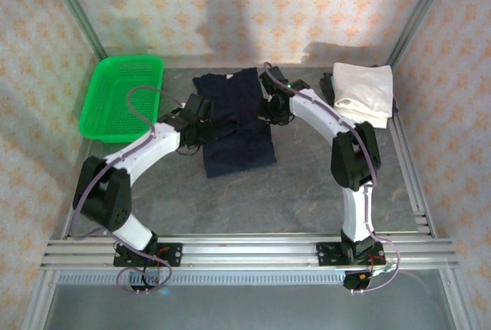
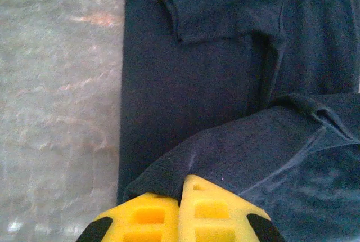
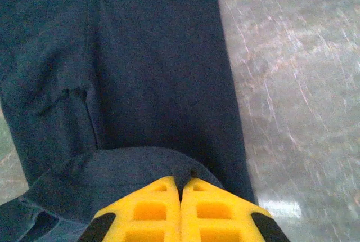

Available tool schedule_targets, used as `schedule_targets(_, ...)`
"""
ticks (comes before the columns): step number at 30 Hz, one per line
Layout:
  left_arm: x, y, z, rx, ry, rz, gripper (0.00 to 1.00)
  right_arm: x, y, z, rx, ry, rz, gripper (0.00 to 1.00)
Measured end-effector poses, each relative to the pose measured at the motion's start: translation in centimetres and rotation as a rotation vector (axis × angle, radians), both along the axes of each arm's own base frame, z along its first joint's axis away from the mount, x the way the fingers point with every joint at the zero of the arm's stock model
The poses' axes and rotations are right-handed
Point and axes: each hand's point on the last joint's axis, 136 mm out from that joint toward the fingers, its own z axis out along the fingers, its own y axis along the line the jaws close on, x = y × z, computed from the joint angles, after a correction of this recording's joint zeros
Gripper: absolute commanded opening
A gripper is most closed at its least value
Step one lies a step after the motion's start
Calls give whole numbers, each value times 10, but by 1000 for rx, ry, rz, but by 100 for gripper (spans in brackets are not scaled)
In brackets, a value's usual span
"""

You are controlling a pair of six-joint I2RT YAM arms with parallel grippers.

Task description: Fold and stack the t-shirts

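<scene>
Left claw (image 2: 181,192) and right claw (image 3: 181,190) — both pinched fully closed on folds of the navy t-shirt (image 1: 238,136).

A robot lab test cell: aluminium rail frame (image 1: 253,249), patterned backdrop walls (image 1: 245,8), grey tabletop (image 1: 307,199).

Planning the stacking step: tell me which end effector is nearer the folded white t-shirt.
Right. The right end effector pinches the navy t-shirt on the side facing the white t-shirt; the left end effector pinches its far side.

Bright even light; soft shadows on back wall (image 1: 245,8); glare streaks across surface (image 3: 292,84); wrist views slightly blurred.
</scene>
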Motion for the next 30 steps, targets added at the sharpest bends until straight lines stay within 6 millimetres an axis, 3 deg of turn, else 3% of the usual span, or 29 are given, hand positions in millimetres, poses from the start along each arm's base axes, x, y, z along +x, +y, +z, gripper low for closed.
schedule_targets(2, 9, -1, -10, -15, 26, -13, 0, 10, 1, -9, -3, 16, 3, 2)
schedule_targets(4, 13, 0, -24, -26, 63, -21, 0, 18, 2, -19, -2, 39, 4, 15)
schedule_targets(7, 17, 6, -39, -25, 115, -25, 19, 26, -1, -34, -16, 71, 1, 20)
schedule_targets(9, 25, 8, -42, -23, 122, -32, 20, 28, -5, -40, -39, 86, -7, 23)
schedule_targets(15, 54, 12, -32, -23, 99, -42, 21, 26, -32, -25, -168, 14, -59, 33)
schedule_targets(18, 64, 13, -32, -25, 99, -47, 21, -5, -41, -7, -231, -50, -62, 34)
schedule_targets(21, 71, 17, -39, -24, 117, -45, 21, -40, -13, 5, -199, -112, 24, 33)
schedule_targets(24, 77, 21, -45, -21, 137, -46, 23, -62, 33, -3, -142, -124, 127, 28)
schedule_targets(26, 81, 24, -47, -25, 150, -44, 23, -62, 46, -18, -128, -111, 145, 26)
schedule_targets(30, 95, 22, -37, -71, 130, -47, 26, -51, 45, -57, -150, -73, 119, 25)
